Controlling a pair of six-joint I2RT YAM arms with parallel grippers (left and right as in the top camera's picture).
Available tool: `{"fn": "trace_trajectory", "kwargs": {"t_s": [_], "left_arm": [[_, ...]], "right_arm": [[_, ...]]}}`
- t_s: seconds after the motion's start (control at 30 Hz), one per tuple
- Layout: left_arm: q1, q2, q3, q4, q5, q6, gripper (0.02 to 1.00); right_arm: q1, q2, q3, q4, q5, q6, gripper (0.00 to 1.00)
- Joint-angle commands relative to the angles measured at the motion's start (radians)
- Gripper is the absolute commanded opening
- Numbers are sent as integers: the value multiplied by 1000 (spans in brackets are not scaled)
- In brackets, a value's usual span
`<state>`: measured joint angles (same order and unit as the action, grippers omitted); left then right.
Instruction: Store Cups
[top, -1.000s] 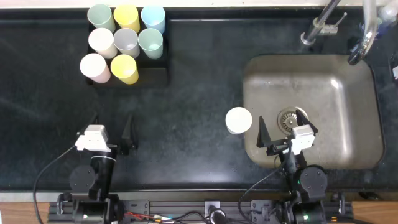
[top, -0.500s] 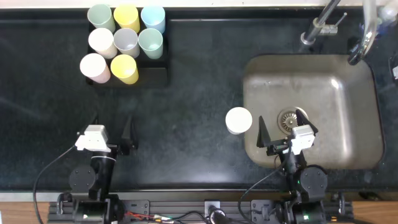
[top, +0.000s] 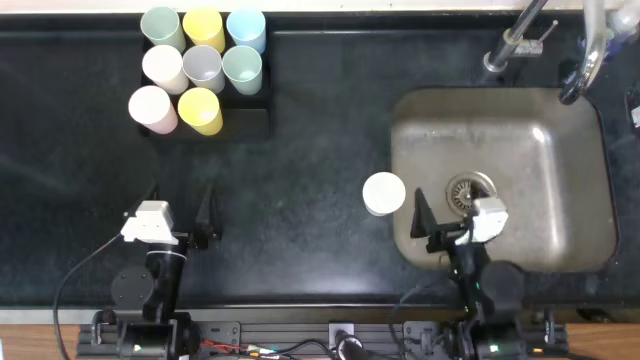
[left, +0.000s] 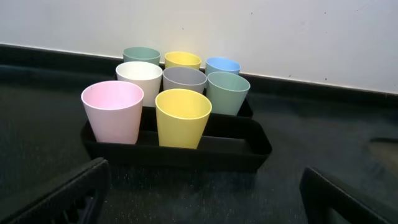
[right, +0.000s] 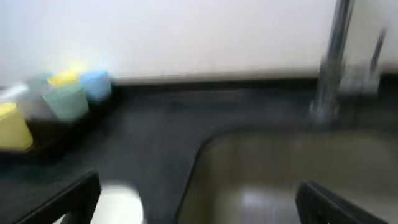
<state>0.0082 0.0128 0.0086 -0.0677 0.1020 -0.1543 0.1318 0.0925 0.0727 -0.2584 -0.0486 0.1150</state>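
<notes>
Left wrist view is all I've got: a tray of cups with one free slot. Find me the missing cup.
Observer: A white cup stands on the counter, just left of the sink.
Operator: Tell me which hand is nearer to it.
Observer: The right hand. It is open and sits just right of the cup, by the sink's left rim.
Operator: Say what's behind the sink.
Observer: A tap stands at its far edge.
</notes>
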Motion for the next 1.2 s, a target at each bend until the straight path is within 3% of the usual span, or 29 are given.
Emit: {"fn": "trace_trajectory", "kwargs": {"t_s": [0.03,0.33,0.43,0.57,0.6,1.0,1.2], "left_arm": [[-4,-10,-1,-3,17,-11,1000],[-4,-10,-1,-3,17,-11,1000],[-4,-10,-1,-3,17,-11,1000],[-4,-10,-1,-3,17,-11,1000],[-4,-10,-1,-3,17,-11,1000],[-4,-10,-1,-3,17,-11,998],[-4,-10,-1,-3,17,-11,1000]], "right_arm": [[-2,200,282,-239,43,68,998],[-1,737,876,-774,38,69,996],[-1,880,1003,-890,-32,21,998],[5,1065,1089,-963,-199,-101,998],[11,1106,1099,-978,-202,-111,998],[84,1421,1120,-1048,-72,-110,972],[87,1461,1120,-995,-51,-95,822]]}}
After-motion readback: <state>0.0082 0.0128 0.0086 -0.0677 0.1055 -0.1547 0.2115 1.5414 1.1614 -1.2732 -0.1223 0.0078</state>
